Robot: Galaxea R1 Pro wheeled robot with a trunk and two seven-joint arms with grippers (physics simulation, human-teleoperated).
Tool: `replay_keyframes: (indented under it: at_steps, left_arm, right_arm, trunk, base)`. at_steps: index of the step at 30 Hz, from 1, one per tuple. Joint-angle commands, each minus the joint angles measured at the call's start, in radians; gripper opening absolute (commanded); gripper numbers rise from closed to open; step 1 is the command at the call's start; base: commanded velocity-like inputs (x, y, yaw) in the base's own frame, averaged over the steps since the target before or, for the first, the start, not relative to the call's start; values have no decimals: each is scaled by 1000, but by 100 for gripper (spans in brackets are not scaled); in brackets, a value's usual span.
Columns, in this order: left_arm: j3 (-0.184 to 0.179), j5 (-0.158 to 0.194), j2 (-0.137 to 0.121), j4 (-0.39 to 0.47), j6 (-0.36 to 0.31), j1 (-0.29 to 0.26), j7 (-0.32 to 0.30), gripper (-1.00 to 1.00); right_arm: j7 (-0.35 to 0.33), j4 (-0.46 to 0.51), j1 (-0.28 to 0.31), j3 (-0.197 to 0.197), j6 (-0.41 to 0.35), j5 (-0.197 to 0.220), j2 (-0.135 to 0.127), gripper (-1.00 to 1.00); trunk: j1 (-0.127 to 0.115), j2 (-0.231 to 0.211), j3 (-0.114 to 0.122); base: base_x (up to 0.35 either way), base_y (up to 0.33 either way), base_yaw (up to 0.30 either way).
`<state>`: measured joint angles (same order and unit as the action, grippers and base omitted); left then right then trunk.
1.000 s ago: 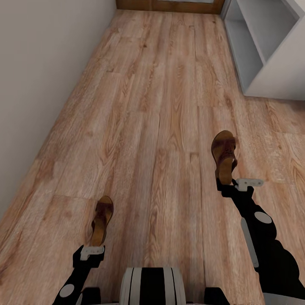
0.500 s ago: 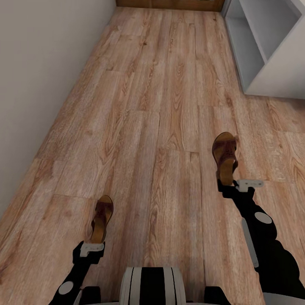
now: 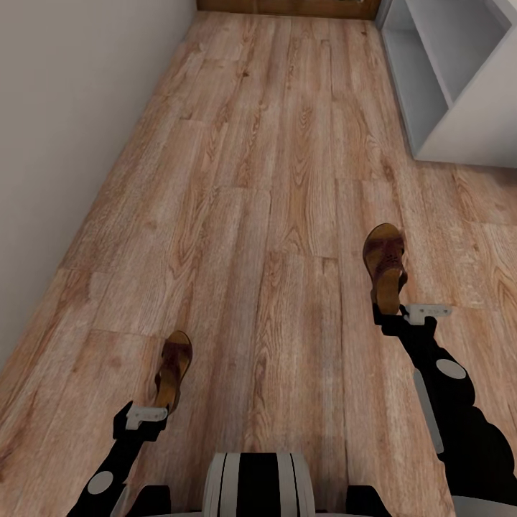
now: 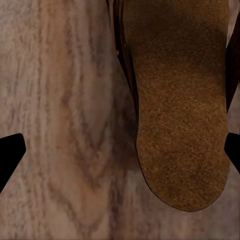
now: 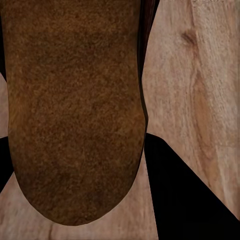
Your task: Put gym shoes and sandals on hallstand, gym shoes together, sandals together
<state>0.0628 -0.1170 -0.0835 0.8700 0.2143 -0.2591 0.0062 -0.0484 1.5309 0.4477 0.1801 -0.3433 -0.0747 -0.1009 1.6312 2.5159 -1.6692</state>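
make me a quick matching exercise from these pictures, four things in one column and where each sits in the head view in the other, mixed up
Things:
1. left gripper
2. right gripper
3. hallstand
4. wall

Places in the head view:
A. top right corner, pale grey-white with open compartments
B. running down the left side of the corridor floor
C. low on the left, at the heel of the nearer sandal
D. right of centre, at the heel of the farther sandal

Pairs: 1-C, 2-D, 3-A, 4-B
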Motion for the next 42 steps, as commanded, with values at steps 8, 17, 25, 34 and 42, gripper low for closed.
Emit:
replay_keyframes:
  at_steps: [8,17,25,34,42]
  left_arm:
    - [1,-10,1,-1,4,-2,0,100]
    - [0,-12,4,2,6,-2,0,100]
    - [-1,-12,5,12,8,-2,0,100]
    - [-5,-12,4,20,9,-28,0,100]
    - [-33,-11,7,10,7,-54,0,100]
  right_arm:
    - [-2,1,0,1,-6,-5,0,-100]
    - [-1,0,0,2,-6,-7,0,-100]
    - [-1,0,0,2,-6,-7,0,-100]
    - [-1,1,0,2,-6,-6,0,-100]
    - [-1,0,0,2,-6,-6,0,-100]
  trunk:
    - [3,2,-28]
    - [3,2,-28]
    - [3,2,-30]
    - [3,2,-43]
    - [3,2,-55]
  base:
    - [0,0,0]
    - [0,0,0]
    - [0,0,0]
    - [0,0,0]
    - [0,0,-13]
